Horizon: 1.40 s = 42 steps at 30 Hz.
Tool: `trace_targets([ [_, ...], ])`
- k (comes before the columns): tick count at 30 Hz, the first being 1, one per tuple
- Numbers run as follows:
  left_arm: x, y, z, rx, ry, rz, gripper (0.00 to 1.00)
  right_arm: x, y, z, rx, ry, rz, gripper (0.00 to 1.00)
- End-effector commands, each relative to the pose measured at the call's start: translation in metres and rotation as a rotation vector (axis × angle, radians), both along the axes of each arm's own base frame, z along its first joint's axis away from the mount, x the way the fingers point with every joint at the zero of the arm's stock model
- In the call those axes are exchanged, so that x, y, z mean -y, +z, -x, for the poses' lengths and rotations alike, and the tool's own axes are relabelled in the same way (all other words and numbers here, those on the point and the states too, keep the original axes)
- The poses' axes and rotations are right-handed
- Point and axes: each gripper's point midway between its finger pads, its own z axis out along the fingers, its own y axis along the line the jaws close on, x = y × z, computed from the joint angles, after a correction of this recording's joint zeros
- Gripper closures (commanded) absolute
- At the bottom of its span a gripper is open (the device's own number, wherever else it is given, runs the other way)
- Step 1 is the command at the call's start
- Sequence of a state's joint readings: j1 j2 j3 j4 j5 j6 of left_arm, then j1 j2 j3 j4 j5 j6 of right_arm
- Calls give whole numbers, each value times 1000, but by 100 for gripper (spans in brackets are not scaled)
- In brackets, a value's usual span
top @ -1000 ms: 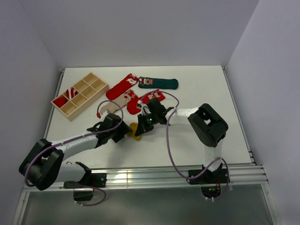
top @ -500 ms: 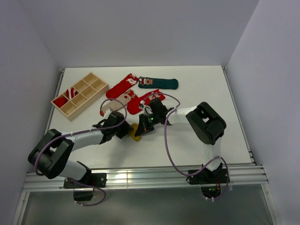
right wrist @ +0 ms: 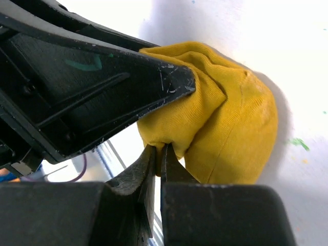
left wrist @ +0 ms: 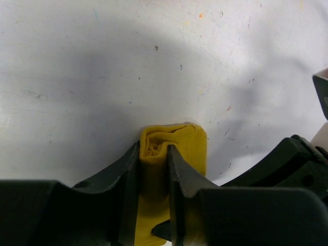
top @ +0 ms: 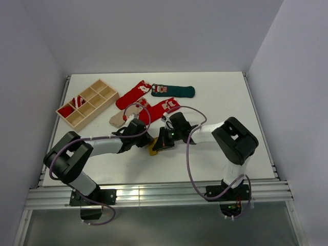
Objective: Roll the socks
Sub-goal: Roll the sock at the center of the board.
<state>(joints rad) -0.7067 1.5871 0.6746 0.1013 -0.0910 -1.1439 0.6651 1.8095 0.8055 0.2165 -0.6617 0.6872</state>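
The mustard yellow sock (top: pixel 153 149) is rolled into a bundle at the table's middle front, and it also shows in the left wrist view (left wrist: pixel 185 146) and the right wrist view (right wrist: pixel 230 128). My left gripper (left wrist: pixel 153 154) is shut on the roll's folded core. My right gripper (right wrist: pixel 157 148) is shut on a pinch of the same sock from the other side, and the two grippers (top: pixel 148 142) (top: pixel 162 142) meet at it. A red sock (top: pixel 132 94), a dark green sock (top: pixel 174 91), a second red sock (top: pixel 158 110) and a beige sock (top: pixel 120 118) lie flat behind.
A wooden compartment tray (top: pixel 87 104) stands at the back left, with a red-and-white striped sock (top: pixel 77 102) and a red piece (top: pixel 65 110) in its cells. Cables loop over both arms. The table's front edge is a metal rail (top: pixel 164 192).
Both grippers have shifted a little to the right with the yellow sock between them. The left arm has stretched further across. The other socks have not moved.
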Motion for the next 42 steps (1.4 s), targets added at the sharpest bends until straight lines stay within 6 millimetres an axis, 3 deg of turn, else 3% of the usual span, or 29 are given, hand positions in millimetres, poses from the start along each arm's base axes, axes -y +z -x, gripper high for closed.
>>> trace_targets([
  [1,-4,-24,22,-85,-55,-65,92,30,-27,-3,72,-76,190,100],
  [3,-5,-26,23,-94,-53,-74,100,36,-20,-15,147,-113,223,91],
  [4,-6,-27,24,-103,-54,-78,100,36,-5,-20,212,-122,218,88],
  [7,-3,-27,22,-110,-52,-77,100,47,8,-35,358,-192,303,70],
  [10,-6,-30,26,-146,-52,-101,100,48,30,-39,530,-226,363,55],
  [11,-6,-33,28,-160,-49,-107,100,40,40,-31,584,-202,358,50],
  [14,-7,-35,29,-187,-47,-127,100,34,49,-26,735,-193,436,43],
  [20,-7,-40,30,-216,-51,-148,100,6,53,-4,917,-81,505,42],
  [25,-7,-39,30,-219,-56,-155,100,-7,33,3,989,-14,631,42],
  [31,-7,-38,30,-216,-62,-156,100,10,8,-7,999,-30,817,42],
  [42,-6,-40,31,-223,-84,-163,100,33,-2,-9,971,-90,895,42],
])
